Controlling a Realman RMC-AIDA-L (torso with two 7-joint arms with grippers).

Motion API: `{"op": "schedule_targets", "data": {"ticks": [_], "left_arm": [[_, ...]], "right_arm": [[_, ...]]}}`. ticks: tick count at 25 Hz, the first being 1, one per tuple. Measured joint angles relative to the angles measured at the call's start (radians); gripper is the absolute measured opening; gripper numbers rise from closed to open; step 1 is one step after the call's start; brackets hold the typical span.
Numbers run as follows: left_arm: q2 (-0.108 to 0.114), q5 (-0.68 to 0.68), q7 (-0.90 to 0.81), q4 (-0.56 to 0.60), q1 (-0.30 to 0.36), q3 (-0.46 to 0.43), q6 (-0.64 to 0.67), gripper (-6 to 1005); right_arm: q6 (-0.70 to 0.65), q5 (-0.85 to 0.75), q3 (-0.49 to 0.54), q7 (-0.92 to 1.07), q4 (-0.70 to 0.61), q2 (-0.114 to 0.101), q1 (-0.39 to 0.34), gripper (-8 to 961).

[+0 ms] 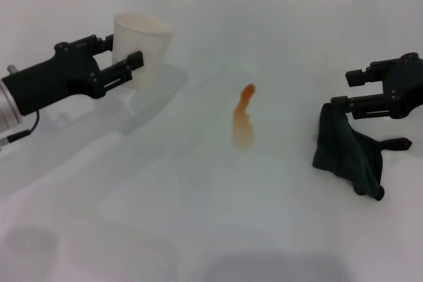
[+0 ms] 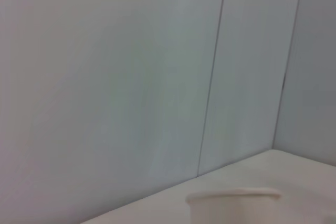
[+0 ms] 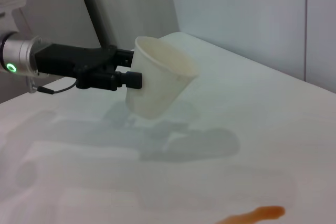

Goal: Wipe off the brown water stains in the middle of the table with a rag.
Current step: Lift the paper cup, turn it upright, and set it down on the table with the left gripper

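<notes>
1. Head view had the stain (image 1: 243, 118) sitting mid-worktop (image 1: 198, 216), an orange-brown streak, darker and narrow at the far end, paler and wider toward the robot. Nothing was touching it.

2. Right pincer (image 1: 370, 107) was off to the right, part open near the rag's top edge. The whole cloth looked to be resting on the worktop, well apart from the stain.

3. Left pincer (image 1: 125, 61) was pressed around a paper cup (image 1: 142, 47), held tilted on the left side, its mouth leaning toward the middle. Right wrist view showed the same cup (image 3: 157, 82) clamped at a slant.

4. Stuff that could have gone sideways, just my read:
- If the grip caught only one edge, dragging the rag across might have let it bunch or slip out, and the pincer would have scraped bare worktop instead of wiping.
- A bunched rag touches with a small patch, so one pass could have smeared the streak longer rather than soaking it up, especially the pale wide end.
- If the cup had anything left in it, that tilt could have dripped more onto the worktop. Couldn't see inside well enough to tell.
- Coming in too high would have missed the thin film entirely.
</notes>
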Motion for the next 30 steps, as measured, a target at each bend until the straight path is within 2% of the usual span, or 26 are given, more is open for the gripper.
{"op": "schedule_targets", "data": {"ticks": [12,30], "left_arm": [[-0.003,-0.044,0.059,0.077,0.06,-0.001,-0.087,569],[-0.003,-0.039,0.149,0.205,0.087,-0.001,-0.24,571]], "right_arm": [[0.0,0.013,-0.026,0.006,-0.007,0.0,-0.002,644],[0.0,0.024,-0.038,0.007,-0.007,0.0,-0.007,645]]}}
